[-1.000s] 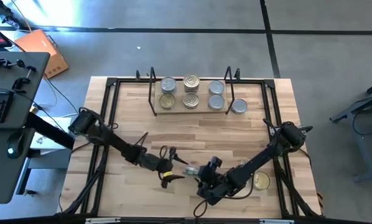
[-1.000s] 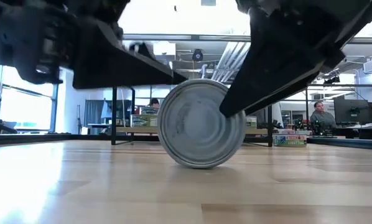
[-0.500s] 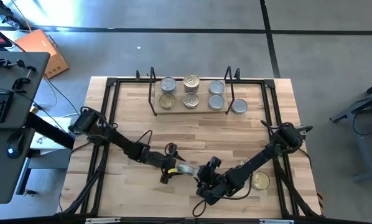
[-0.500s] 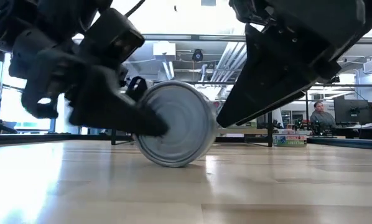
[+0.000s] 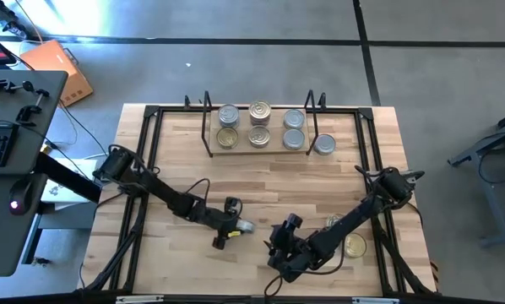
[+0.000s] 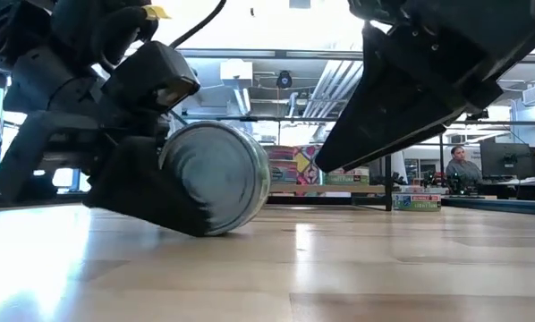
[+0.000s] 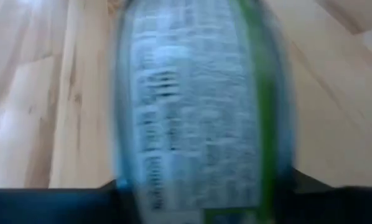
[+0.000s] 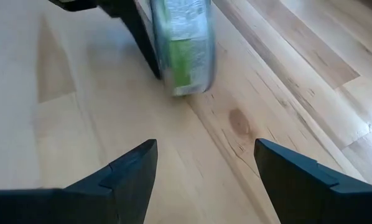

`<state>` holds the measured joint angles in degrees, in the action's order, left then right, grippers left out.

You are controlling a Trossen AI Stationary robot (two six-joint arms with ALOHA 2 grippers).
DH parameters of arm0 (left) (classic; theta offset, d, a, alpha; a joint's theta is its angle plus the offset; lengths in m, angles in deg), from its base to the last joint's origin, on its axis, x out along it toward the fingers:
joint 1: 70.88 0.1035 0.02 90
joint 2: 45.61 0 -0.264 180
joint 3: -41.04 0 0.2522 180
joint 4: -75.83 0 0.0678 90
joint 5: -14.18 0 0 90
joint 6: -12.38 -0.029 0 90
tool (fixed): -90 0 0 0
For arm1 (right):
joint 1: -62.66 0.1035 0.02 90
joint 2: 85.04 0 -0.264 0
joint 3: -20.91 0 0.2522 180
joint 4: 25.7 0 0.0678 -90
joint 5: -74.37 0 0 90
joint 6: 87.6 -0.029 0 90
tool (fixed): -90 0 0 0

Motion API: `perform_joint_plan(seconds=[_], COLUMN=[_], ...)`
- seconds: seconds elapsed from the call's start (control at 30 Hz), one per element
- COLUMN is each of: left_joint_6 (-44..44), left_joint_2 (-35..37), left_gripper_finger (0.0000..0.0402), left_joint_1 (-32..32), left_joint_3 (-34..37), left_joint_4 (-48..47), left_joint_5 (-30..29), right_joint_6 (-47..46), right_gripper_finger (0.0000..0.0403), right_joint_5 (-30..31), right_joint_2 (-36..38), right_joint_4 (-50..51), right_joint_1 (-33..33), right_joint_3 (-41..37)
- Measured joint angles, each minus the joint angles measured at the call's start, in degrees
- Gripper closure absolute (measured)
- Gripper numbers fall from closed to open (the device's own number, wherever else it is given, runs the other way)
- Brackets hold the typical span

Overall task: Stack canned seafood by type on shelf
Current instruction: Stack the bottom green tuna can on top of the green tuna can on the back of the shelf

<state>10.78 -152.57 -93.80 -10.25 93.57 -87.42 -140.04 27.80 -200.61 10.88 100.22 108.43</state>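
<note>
The wide butcher-block wooden table (image 5: 261, 181), edged by a black metal frame, carries your arms, the shelf and the tins. At its far edge stands the low light-wood shelf (image 5: 259, 143) with thin black uprights, holding six round tins (image 5: 259, 112) in two rows of three; one more silver-topped tin (image 5: 323, 145) sits on the table just beside the shelf's right end. Your two dark arms reach inward from the side edges toward the near middle. The left claw (image 5: 233, 226) is clamped on a squat silver tin with a green-and-white paper label (image 6: 218, 177), which stands on its edge, tilted, its lower rim touching the table in the low view; the dark fingers (image 6: 151, 183) cover its left side. In the left wrist view that label (image 7: 198, 106) fills the middle of the frame and hides what lies beyond. The right claw (image 8: 204, 171) hovers just beside it with its fingers spread apart and empty, the held tin (image 8: 185, 43) a short way ahead of them. A gold-toned tin (image 5: 353, 246) lies on the table near the right arm, partly crossed by it. Beyond the table, a person (image 6: 464, 167) sits at a desk.
</note>
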Motion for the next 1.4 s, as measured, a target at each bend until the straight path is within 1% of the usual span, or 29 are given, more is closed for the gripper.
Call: perform_joint_plan(seconds=[0.07, 0.2, 0.33, 0.43, 0.5, 0.57, 0.67, 0.77, 0.9, 1.0, 1.07, 1.23, 1.33, 1.4], left_joint_6=[0.10, 0.94, 1.36, 1.28, 0.61, 0.53, 0.57, 0.93, 1.51, 1.69, 1.98, 3.13, 5.17, 6.41], left_joint_2=[0.99, 4.37, 8.24, 9.12, 9.10, 9.11, 9.03, 9.03, 9.03, 9.03, 9.03, 9.14, 9.14, 9.14], left_gripper_finger=[0.0290, 0.0290, 0.0290, 0.0290, 0.0291, 0.0291, 0.0291, 0.0291, 0.0291, 0.0290, 0.0280, 0.0207, 0.0178, 0.0169], left_joint_1=[0.00, 0.03, 0.03, 0.03, -0.02, 0.03, -0.04, -0.02, -0.17, -0.61, -1.06, -2.13, -2.38, -2.42], left_joint_3=[0.00, 0.01, -1.94, -3.69, -4.64, -4.99, -5.04, -5.04, -5.04, -5.02, -5.08, -3.56, -1.28, 0.57], left_joint_4=[-1.56, -6.67, -13.51, -17.15, -18.32, -19.06, -19.20, -19.18, -19.52, -19.95, -20.48, -20.40, -18.50, -14.02], left_joint_5=[-0.08, -0.08, -0.10, -0.10, -0.26, -0.40, -0.11, -0.12, -0.71, -1.66, -2.20, -1.27, -0.78, -0.88], right_joint_6=[0.98, 7.51, 17.97, 25.60, 27.29, 29.93, 34.36, 34.96, 34.66, 33.85, 33.55, 28.88, 24.16, 20.21], right_gripper_finger=[0.0140, 0.0140, 0.0140, 0.0140, 0.0140, 0.0140, 0.0150, 0.0190, 0.0275, 0.0276, 0.0276, 0.0276, 0.0276, 0.0276], right_joint_5=[0.08, 3.11, 4.63, 4.63, 5.92, 5.13, 0.27, -1.89, -4.37, -4.86, -4.44, -2.88, 1.33, 4.92], right_joint_2=[0.00, -0.04, -0.04, -0.04, -0.04, -0.04, -0.04, -0.04, -0.04, -0.02, -0.02, -0.04, -0.04, -0.02], right_joint_4=[-0.49, -5.24, -11.93, -17.17, -19.89, -22.33, -26.41, -27.14, -26.08, -24.98, -24.73, -23.03, -23.16, -25.33], right_joint_1=[0.00, -0.27, -2.00, -4.25, -5.76, -7.06, -8.75, -9.58, -10.00, -10.12, -9.52, -7.73, -6.08, -4.97], right_joint_3=[0.00, 0.00, 0.00, 0.00, 0.00, 0.00, 0.02, 0.02, 0.06, 0.13, 0.17, -1.11, -4.22, -6.73])
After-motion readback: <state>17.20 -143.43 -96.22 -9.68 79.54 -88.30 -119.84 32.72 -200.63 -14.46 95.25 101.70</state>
